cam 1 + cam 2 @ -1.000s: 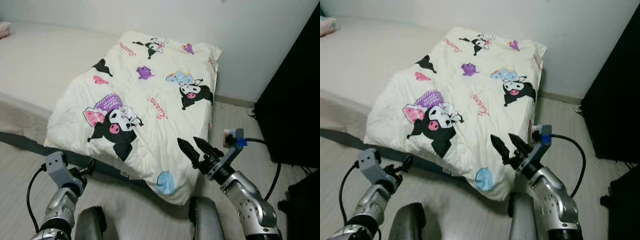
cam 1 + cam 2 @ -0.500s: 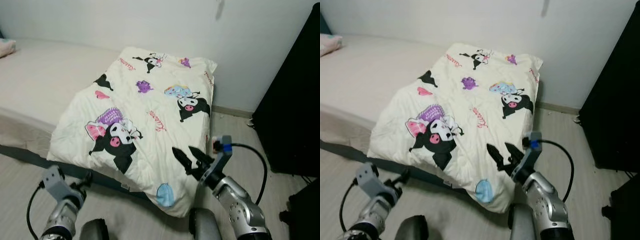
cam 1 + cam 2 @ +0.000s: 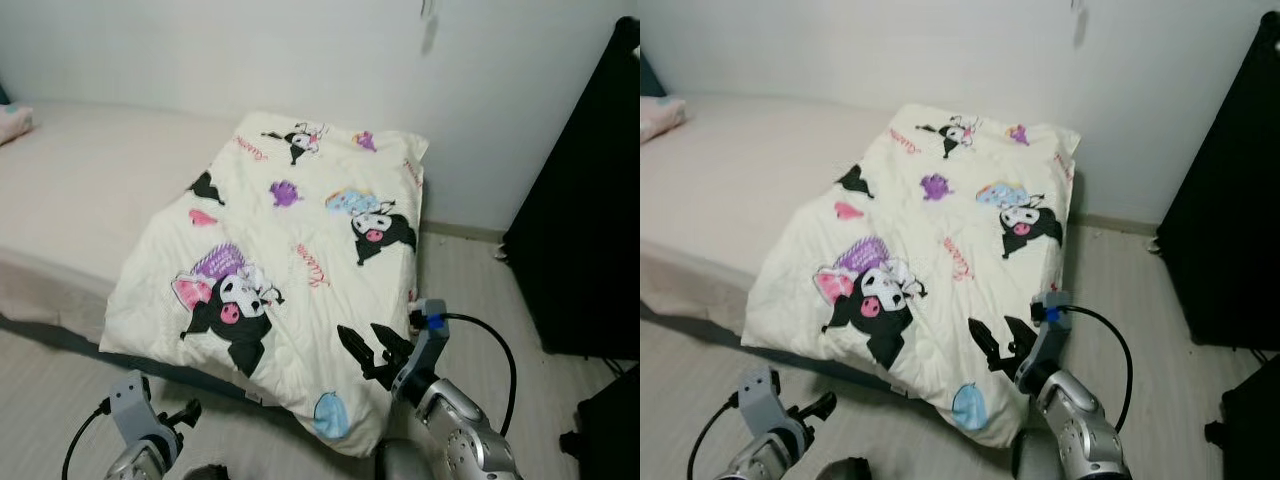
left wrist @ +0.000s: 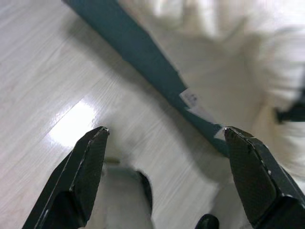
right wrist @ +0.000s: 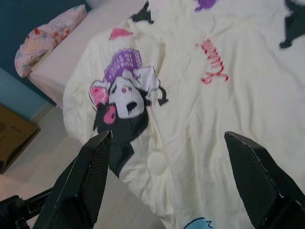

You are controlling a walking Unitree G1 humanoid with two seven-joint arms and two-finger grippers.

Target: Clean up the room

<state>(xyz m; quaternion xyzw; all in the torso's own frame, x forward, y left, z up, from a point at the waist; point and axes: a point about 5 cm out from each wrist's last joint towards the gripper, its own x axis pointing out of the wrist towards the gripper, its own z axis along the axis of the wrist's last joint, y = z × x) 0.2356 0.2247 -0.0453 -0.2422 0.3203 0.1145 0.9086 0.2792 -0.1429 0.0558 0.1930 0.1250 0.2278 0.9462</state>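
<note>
Evidently we are holding our right gripper (image 3: 365,347) open above the quilt (image 3: 290,250), judging its overhanging corner; our left gripper (image 4: 164,136), also open, is idling.

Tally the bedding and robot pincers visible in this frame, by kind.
Cartoon-print blanket: 1
Floral pillow: 1
Mattress: 1
Pincers: 2, the left pincer and the right pincer
Total: 5

Right gripper (image 3: 366,343) raised forward, fingers spread; left gripper (image 3: 186,412) low, apparently also spread.
</note>
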